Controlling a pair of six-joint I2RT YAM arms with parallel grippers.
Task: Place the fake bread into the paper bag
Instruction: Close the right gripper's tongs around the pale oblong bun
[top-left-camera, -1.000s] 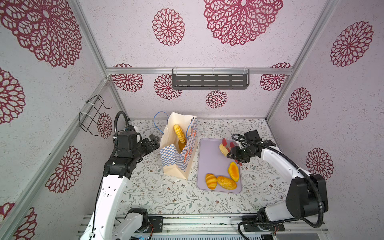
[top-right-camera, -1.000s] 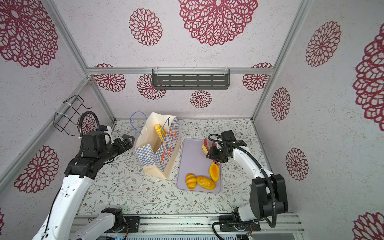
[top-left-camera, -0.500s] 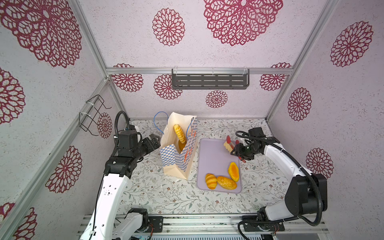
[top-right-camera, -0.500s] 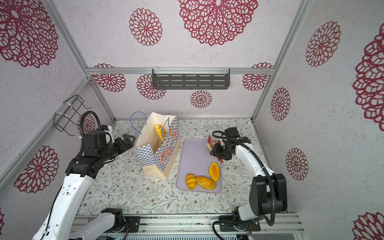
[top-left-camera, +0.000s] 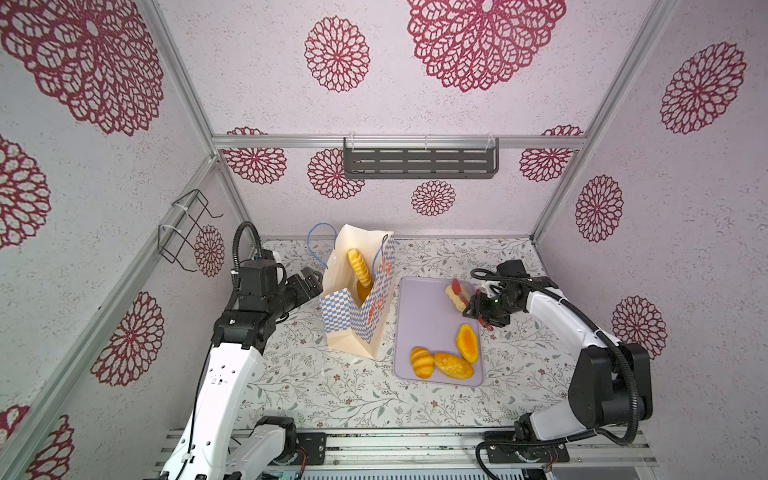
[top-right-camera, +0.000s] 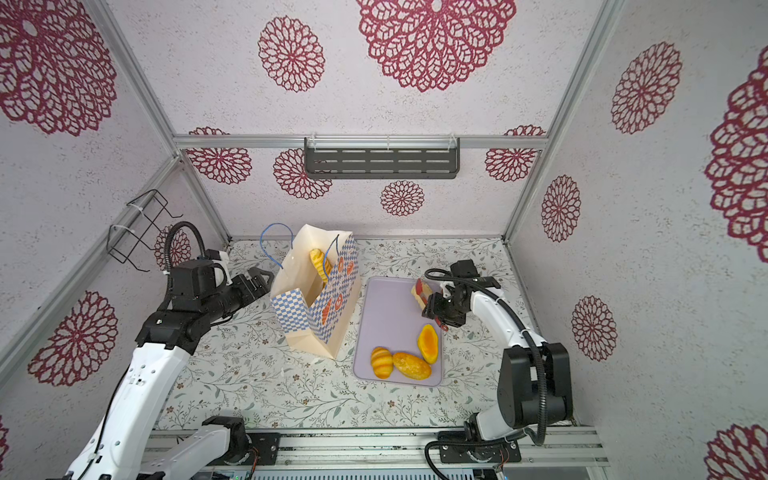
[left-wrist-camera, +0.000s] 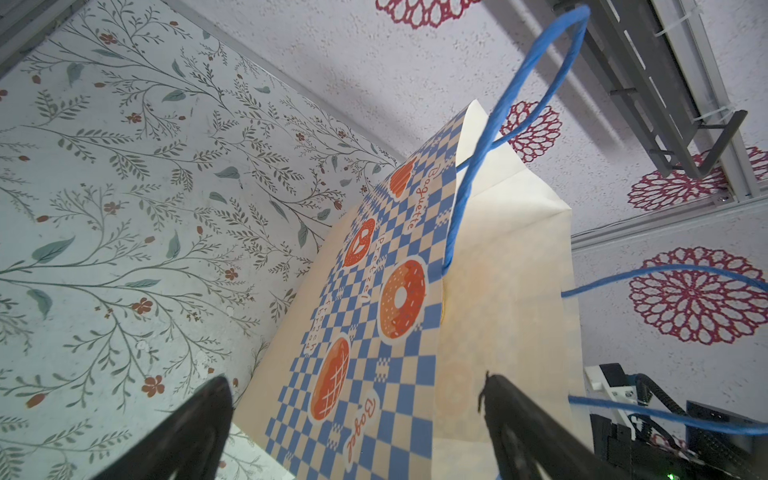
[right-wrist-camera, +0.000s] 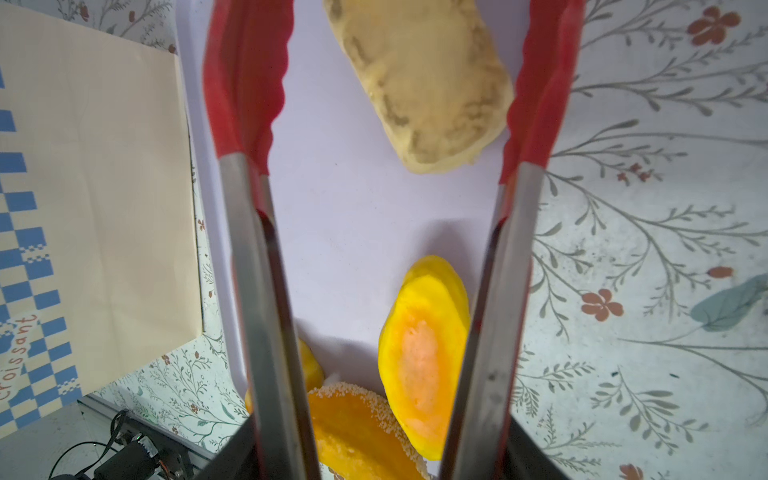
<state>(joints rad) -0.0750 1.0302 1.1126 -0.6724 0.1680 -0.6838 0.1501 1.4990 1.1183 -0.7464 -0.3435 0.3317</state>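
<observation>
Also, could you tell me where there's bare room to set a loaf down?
The tray is bare in its middle, between the pale loaf at the tongs and three loaves at its near end. The table in front of the paper bag is bare too. Crowded: that near end and the strip between bag and tray.

Both top views overlook everything from above; wrist views sit close.
</observation>
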